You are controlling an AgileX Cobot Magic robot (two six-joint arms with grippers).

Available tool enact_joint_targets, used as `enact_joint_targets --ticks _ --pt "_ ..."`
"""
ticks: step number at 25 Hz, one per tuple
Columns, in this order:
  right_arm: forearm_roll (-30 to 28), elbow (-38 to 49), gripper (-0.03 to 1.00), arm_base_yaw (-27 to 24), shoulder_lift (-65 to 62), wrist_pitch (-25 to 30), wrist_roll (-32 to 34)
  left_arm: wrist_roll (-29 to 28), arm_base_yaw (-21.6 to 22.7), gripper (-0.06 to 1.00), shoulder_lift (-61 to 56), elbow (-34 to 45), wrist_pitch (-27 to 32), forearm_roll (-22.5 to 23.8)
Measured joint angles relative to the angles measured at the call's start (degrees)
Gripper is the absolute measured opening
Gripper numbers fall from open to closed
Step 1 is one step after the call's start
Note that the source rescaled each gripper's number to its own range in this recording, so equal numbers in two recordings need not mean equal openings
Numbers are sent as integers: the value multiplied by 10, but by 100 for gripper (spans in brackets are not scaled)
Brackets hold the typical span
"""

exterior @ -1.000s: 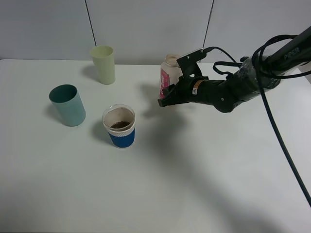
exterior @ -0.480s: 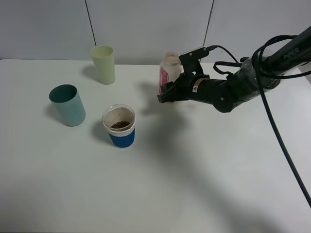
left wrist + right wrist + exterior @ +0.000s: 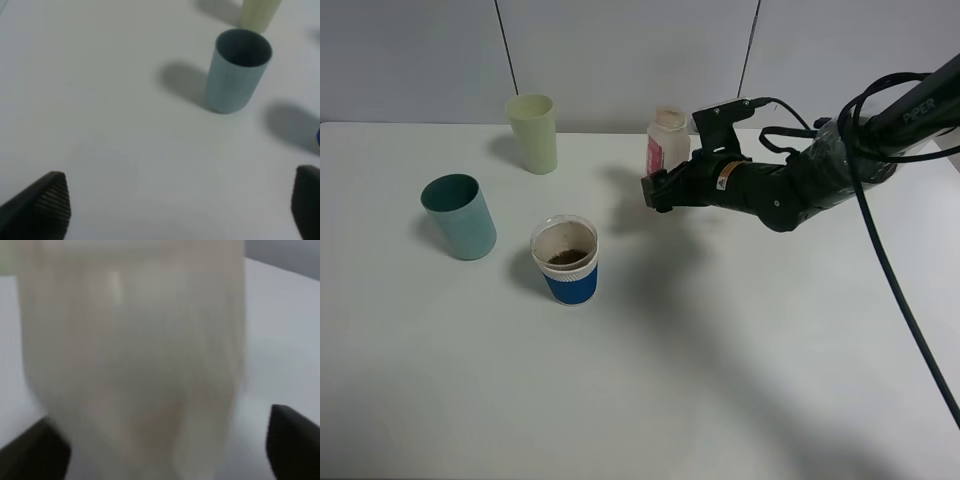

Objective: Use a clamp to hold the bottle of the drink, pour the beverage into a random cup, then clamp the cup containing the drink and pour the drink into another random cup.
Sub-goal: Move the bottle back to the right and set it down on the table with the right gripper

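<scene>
White letters on the right arm (image 3: 800, 185) spell PIPER. The bottle (image 3: 667, 135) wears a red-pink label whose white print is too small to read. Take the blue cup (image 3: 570, 285) as the centre of the dial in the high view. The bottle then stands upright on the table (image 3: 740, 360) at 1 o'clock, the teal tumbler (image 3: 462, 225) at 10 o'clock and the pale green tumbler (image 3: 533, 135) close to 12 o'clock. A little dark brown drink (image 3: 566, 257) lies in the bottom of the blue cup — only the high view shows it. The right pincer (image 3: 658, 190) sits at 6 o'clock of the bottle there and covers its lower part. Its own camera shows the pale, blurred bottle between two spread fingertips, one with a clear gap to the bottle's side — the jaws are apart, not clamped. The left pincer (image 3: 174, 205), seen only by its own camera, is spread wide with nothing between its tips. The teal tumbler stands upright beyond it, and a sliver of the blue cup shows at the frame's edge.
</scene>
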Motion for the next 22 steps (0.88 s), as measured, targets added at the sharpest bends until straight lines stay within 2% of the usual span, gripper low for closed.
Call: enact_joint_targets --ticks 13,22 --pt "16 0 97 0 0 18 26 1 0 66 0 0 0 0" --pt "16 0 100 0 -43 49 29 0 0 66 0 0 0 0"
